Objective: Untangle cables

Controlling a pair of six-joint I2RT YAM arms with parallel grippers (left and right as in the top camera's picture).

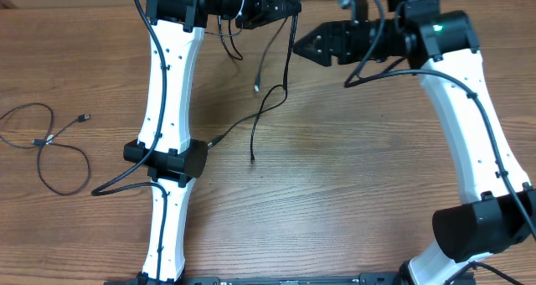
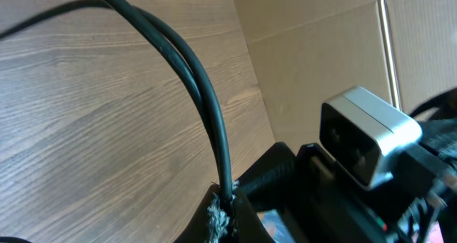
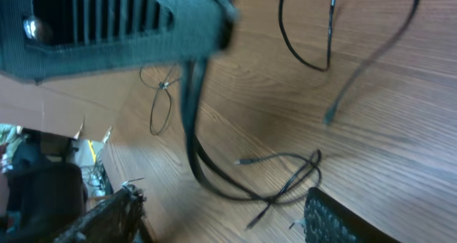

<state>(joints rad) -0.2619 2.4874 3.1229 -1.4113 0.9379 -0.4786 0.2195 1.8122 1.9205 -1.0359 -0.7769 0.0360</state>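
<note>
Thin black cord [image 1: 52, 134] lies apart at left. Tangled black silver-tipped cords [image 1: 276, 90] remain, pinched by left gripper [image 1: 289, 15]; right gripper [image 1: 300, 46] spread, empty.

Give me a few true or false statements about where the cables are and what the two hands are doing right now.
1. The left hand is clamped on thin black cables. True.
2. The right hand grips a cable. False: its fingers stand apart, holding nothing.
3. A separate thin black cable lies on the brown wooden table, to the left of the white left arm. True.
4. Every cable lies flat on the table. False: the clamped cables hang down from the left hand.
</note>
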